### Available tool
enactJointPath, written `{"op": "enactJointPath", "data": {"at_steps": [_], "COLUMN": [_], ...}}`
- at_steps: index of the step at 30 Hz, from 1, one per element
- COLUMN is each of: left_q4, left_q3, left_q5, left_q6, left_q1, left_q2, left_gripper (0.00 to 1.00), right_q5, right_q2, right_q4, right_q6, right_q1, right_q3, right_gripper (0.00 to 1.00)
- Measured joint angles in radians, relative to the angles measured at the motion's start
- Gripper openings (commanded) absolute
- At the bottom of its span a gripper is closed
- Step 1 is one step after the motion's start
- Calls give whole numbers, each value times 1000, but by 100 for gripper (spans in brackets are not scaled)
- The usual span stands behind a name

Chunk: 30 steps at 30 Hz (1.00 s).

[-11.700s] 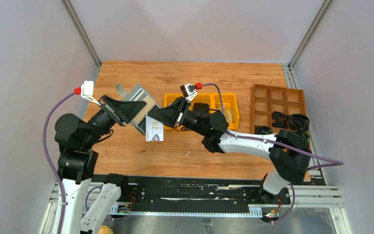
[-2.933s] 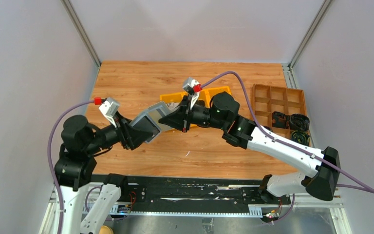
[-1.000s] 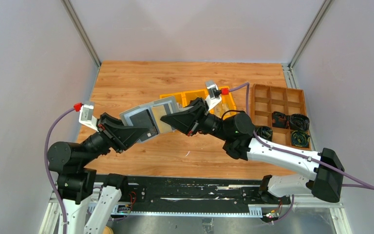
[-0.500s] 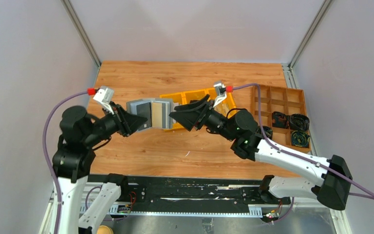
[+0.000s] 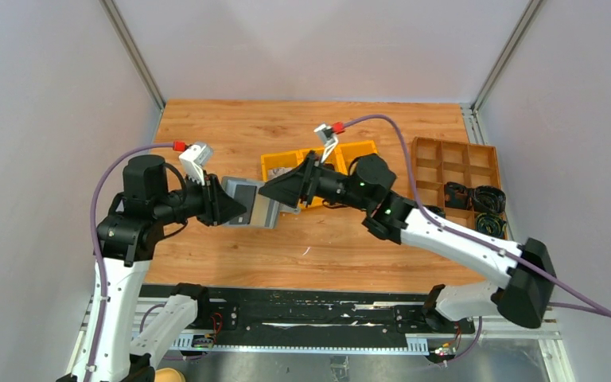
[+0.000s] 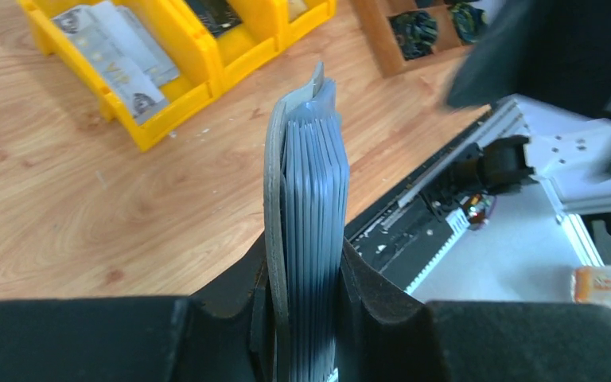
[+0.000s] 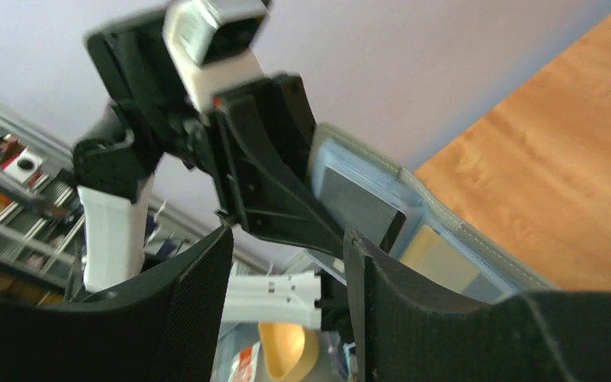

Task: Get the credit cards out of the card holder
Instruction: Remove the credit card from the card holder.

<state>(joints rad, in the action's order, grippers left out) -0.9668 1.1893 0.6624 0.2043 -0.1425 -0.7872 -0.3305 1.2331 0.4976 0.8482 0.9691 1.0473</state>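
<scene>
Wooden surface (image 5: 231,127), seen from above. The yellow bin (image 6: 179,103) at centre frame has loose credit cards (image 6: 115,52) in an end compartment. The left claw (image 5: 231,208), left of centre, is pressed shut on the card holder (image 5: 258,208) and holds it clear of the surface. In the left wrist view the holder stands edge-on, its sleeves stacked. The right claw (image 7: 286,239), spread and empty, sits just right of the holder with its gap facing the holder's free edge. It is the nearer free arm.

We log: card holder (image 5: 261,212) matte grey, sleeves blue-grey | cards (image 6: 111,52) pale grey, dark print | bin (image 6: 159,127) yellow | table (image 5: 231,127) orange-brown woodgrain | divided tray (image 5: 415,175) brown | cable (image 5: 374,118) purple
</scene>
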Motion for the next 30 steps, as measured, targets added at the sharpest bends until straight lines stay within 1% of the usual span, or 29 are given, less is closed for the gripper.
{"op": "enactJointPath", "data": {"at_steps": [3,5,10,18,27,30], "left_q4": [-4,-5,17,142,176,213], "left_q3": [11,15,18,7,3,-13], "left_q5": [63,88,130,186,235,252], "left_q6": [0,1,32,152,214,254], "left_q1": [0,0,2,2,2,4], "left_q2": [0,0,13,65,64,72], "left_gripper": [0,0,0,0,0,1], "right_q5": [-121,-174,-245,-265,-259,-259], "right_q2": [108,149,167,108,88,85], "right_q4": [46,62,114,117,102,102], "right_q6": [73,109,166,172,156,153], "right_q1": [0,0,0,0,-2,-5], "right_q3": [10,10,4,-13,-30,-29], "right_gripper": [53,52,52,51,48,44]}}
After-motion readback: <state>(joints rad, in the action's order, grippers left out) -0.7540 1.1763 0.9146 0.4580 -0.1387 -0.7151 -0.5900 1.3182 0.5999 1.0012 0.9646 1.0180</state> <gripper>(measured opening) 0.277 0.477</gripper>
